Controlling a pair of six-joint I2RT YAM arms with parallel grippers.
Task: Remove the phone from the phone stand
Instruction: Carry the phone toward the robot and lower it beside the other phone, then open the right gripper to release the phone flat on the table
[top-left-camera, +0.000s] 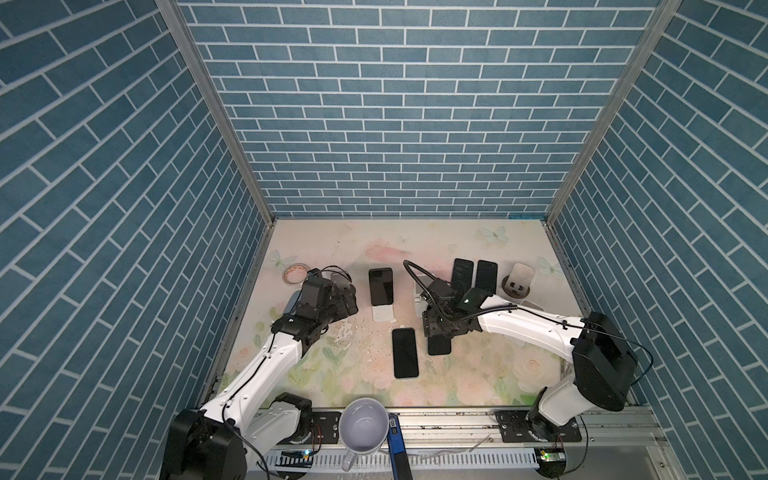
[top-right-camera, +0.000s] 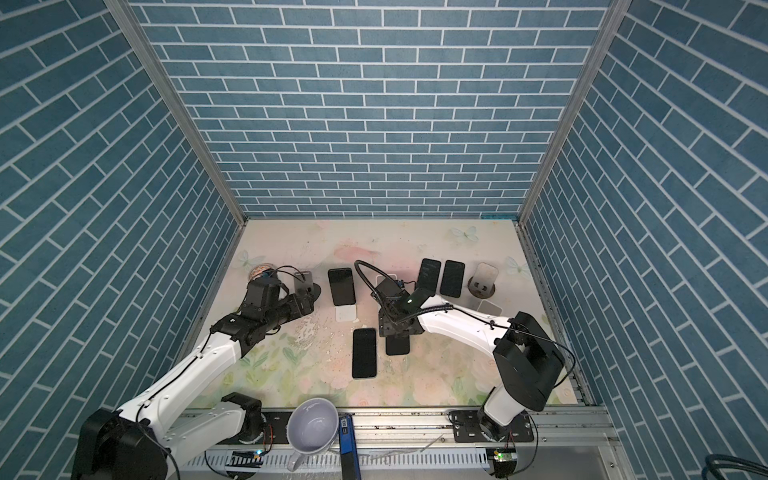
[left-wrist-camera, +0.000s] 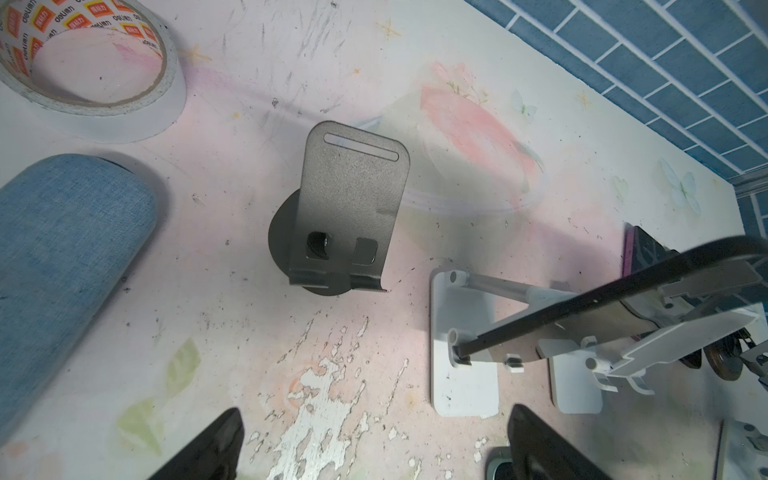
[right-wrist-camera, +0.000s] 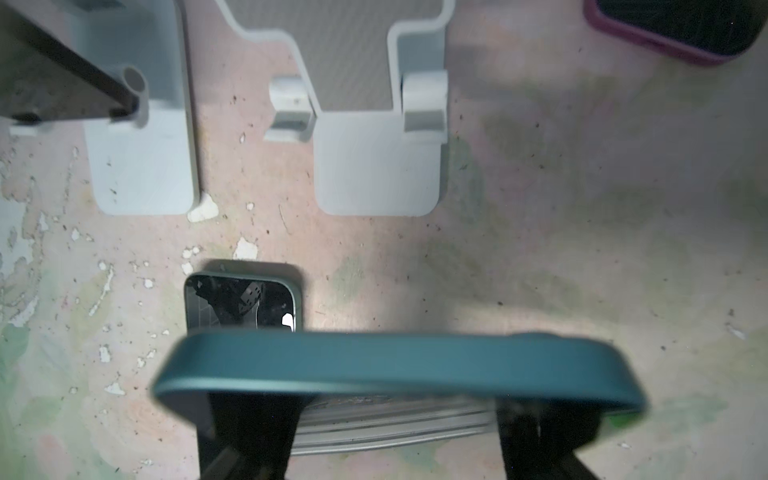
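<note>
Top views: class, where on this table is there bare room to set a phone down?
Bare: the strip of table between the back wall and the stands; and the front right, between the flat phone and the right arm's base. Crowded: the middle row of phones and stands, around the teal phone in the right gripper.

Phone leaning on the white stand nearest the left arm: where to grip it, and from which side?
Pinch the phone across its long edges near the upper end, from above: it reclines on the white stand, lower edge in the lip, long edges bare.
</note>
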